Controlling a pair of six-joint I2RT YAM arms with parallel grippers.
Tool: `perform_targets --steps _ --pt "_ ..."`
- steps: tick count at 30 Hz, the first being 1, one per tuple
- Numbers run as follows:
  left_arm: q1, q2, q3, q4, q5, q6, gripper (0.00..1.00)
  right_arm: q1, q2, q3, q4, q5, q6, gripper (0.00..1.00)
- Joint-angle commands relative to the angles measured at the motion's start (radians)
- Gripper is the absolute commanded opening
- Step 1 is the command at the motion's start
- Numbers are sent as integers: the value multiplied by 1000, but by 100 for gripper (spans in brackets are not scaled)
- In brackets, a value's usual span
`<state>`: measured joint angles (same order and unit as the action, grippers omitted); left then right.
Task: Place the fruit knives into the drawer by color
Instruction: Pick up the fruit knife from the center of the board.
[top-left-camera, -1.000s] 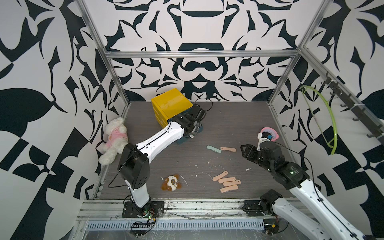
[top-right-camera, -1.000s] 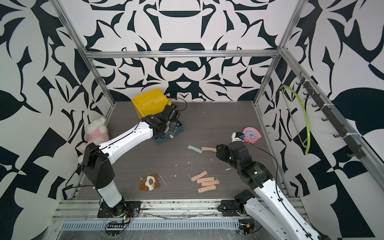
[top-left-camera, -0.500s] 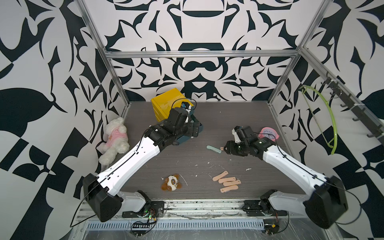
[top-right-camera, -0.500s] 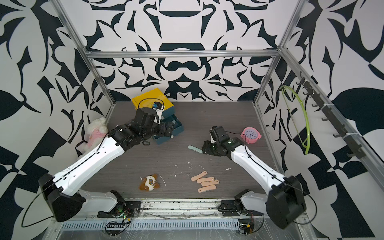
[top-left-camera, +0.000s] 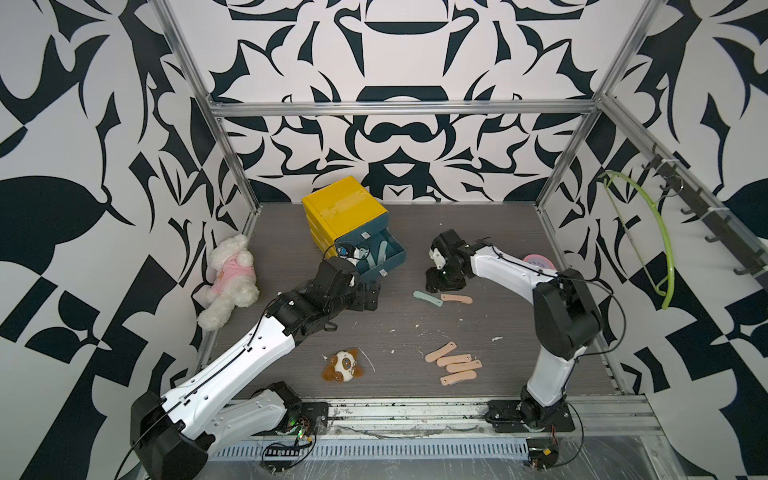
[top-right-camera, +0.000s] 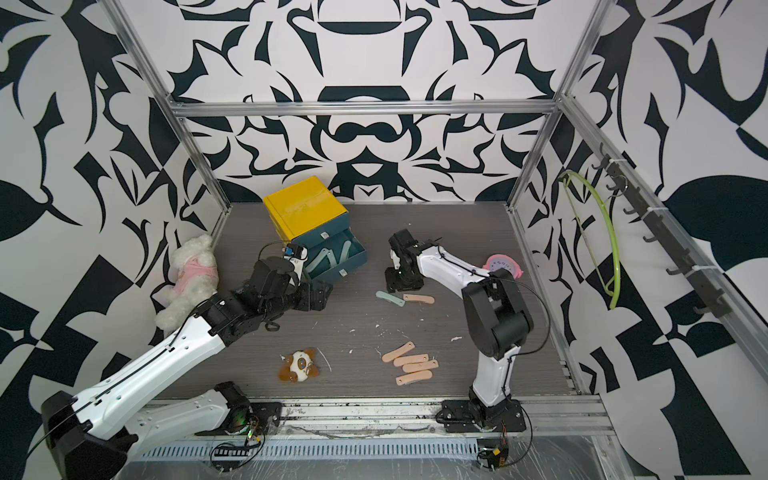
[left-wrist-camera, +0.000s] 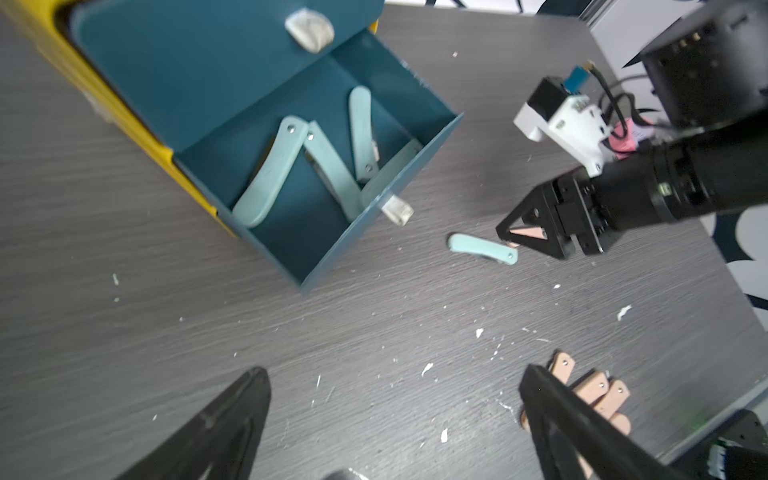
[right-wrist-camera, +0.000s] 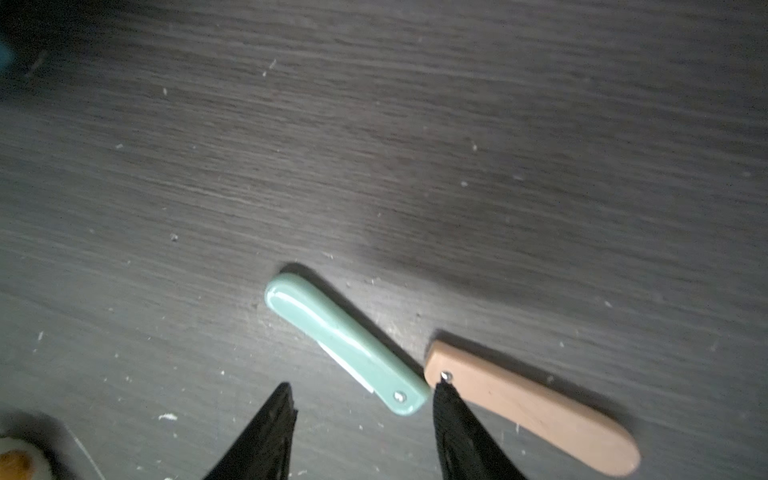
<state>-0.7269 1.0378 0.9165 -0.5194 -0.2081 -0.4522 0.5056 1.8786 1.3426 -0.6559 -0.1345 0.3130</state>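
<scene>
Right gripper (right-wrist-camera: 365, 386) hangs low over the table with its jaws partly spread and pinching nothing; the rivet end of a pale teal knife (right-wrist-camera: 345, 343) lies between its fingertips, and a peach knife (right-wrist-camera: 532, 403) begins just under one tip, end to end with the teal one. Left gripper (left-wrist-camera: 392, 370) is spread wide and empty, with the open drawer (left-wrist-camera: 299, 232) just ahead of it, several pale teal knives (left-wrist-camera: 270, 174) lying inside. Four more peach knives (top-left-camera: 453, 366) lie in a row well behind the right gripper, toward its base; a brown-and-white plush toy (top-left-camera: 343, 365) lies well behind the left gripper
</scene>
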Motion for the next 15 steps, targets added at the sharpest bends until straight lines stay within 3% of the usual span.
perform_targets --steps 1,8,11,15 --pt "0 -21 -26 4 -17 -7 99 17 59 85 -57 30 -57 56" --pt "0 -22 -46 3 -26 -2 99 74 123 103 -34 -28 -45 57" --pt "0 -21 -52 12 -26 -2 99 110 131 104 -34 15 -39 54" --pt "0 -11 -54 19 -23 -2 99 150 143 112 -52 140 -38 44"
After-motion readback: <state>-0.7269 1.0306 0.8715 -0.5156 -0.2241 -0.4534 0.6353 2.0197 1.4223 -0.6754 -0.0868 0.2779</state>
